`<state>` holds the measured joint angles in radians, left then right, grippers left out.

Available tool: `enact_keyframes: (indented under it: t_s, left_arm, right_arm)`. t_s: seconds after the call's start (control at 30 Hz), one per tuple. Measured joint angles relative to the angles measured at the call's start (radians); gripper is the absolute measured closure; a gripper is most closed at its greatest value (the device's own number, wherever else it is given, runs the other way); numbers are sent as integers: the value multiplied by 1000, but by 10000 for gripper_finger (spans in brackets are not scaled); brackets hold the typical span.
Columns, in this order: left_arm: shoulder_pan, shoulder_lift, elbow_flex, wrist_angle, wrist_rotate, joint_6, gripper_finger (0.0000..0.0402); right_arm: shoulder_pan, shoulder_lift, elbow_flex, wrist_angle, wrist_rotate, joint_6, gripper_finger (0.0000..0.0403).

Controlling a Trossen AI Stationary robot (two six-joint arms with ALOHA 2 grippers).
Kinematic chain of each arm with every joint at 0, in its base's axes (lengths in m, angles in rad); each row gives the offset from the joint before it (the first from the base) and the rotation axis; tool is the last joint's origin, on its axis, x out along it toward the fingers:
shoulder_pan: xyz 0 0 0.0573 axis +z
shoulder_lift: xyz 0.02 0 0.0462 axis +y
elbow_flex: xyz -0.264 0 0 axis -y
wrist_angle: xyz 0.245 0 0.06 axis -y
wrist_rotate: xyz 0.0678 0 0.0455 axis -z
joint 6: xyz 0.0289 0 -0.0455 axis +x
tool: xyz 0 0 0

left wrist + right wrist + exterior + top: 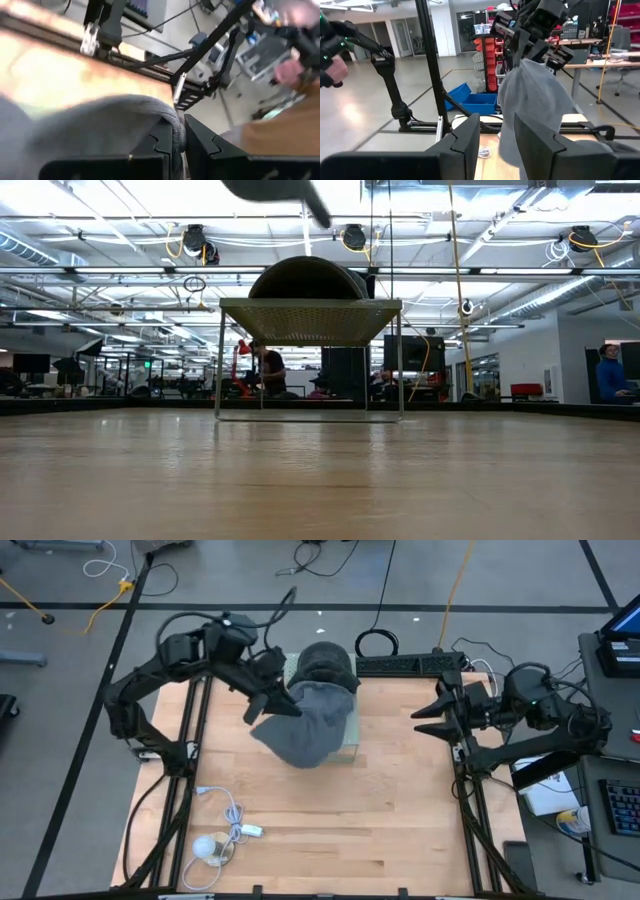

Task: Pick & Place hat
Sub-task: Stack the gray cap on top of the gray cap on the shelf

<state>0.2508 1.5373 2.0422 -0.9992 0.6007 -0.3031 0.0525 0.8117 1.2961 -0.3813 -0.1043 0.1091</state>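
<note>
A grey knit hat [305, 732] hangs from my left gripper [283, 703] over the middle of the table, in front of a pale mesh stand [351, 728]. The right wrist view shows the hat [535, 100] dangling below that gripper [530, 45]. A second, dark hat [327, 662] sits on top of the stand [310, 318], seen as a dome [307, 278] in the low view. My right gripper [425, 710] waits open near the table's right edge, its fingers pointing left at the hat from a distance. My left gripper [179, 125] pinches the grey hat's rolled rim [172, 120] between its two fingers, which lie across the rim. The fingers come from the table's far left, slanting down. The hat is lifted clear of the table and hangs slack below the fingers.
A white cable with a small round white object [222, 835] lies at the table's near left. A black lattice-patterned frame piece runs along part of the far edge. Metal frame rails [185, 770] flank both sides. Bare wood [350, 820] lies toward the near edge.
</note>
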Motion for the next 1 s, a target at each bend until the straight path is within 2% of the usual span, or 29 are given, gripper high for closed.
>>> enact_keyframes:
  t_s: [0.1,0.3,0.77,1.0]
  left_arm:
    - [-4,12,0,-3,0,133,379]
    - [-2,22,2,-3,-37,299,379]
    - [-19,26,2,-108,-289,697,379]
    - [-23,46,2,-130,-386,858,379]
  right_arm:
    - [0,2,0,0,1,-34,292]
    - [0,5,0,-4,3,-51,293]
    - [0,8,0,-5,6,-184,298]
    - [-1,32,0,-5,118,-176,298]
